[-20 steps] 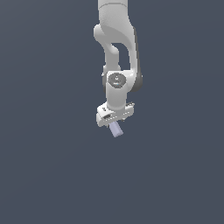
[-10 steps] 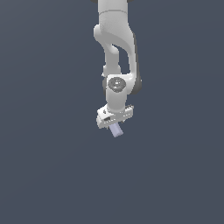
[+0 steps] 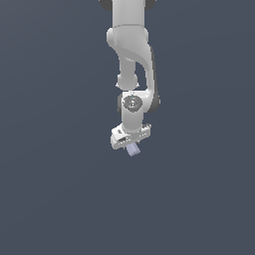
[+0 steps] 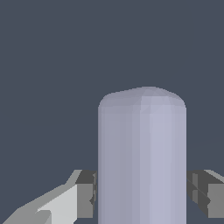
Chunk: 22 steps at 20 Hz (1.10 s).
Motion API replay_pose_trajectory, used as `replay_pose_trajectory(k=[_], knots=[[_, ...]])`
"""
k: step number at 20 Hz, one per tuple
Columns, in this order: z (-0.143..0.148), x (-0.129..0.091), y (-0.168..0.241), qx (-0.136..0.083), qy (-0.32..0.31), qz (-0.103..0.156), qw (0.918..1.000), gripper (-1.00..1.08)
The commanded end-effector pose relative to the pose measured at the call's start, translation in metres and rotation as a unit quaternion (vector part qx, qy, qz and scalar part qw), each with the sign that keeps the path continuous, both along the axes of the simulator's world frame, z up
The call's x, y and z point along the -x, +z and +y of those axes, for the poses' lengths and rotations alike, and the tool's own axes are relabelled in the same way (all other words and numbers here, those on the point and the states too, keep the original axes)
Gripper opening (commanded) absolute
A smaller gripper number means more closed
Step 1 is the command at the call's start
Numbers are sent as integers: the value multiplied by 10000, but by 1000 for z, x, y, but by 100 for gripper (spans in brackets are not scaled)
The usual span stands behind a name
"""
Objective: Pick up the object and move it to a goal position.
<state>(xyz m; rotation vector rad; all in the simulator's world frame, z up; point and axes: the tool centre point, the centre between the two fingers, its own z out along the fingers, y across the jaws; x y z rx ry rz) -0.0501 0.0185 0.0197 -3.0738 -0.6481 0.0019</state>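
We see the white two-fingered gripper (image 3: 131, 146) open around the small pale lavender-blue rounded block (image 4: 142, 157), its dark fingertips (image 4: 86, 192) on both sides.

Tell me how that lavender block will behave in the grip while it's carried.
The lavender block looks rigid and matte, so it probably won't flex or slide much. The gripper would clamp flat sides, so rolling seems unlikely. It sticks out past the fingertips, so a knock might pivot it.

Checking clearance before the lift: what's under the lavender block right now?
Nothing visible under the lavender block: only plain dark background in both views. It is not yet held by the gripper, jaws open around its sides. Its upper end is covered by the gripper, and no surface or goal marker shows.
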Motion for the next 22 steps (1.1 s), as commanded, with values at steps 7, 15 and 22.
replay_pose_trajectory(k=[7, 15, 22], knots=[[0, -1, -1, 0, 1, -6, 10000, -100], [-6, -13, 12, 8, -5, -162, 9999, -100], [-37, -70, 75, 49, -50, -904, 9959, -100]])
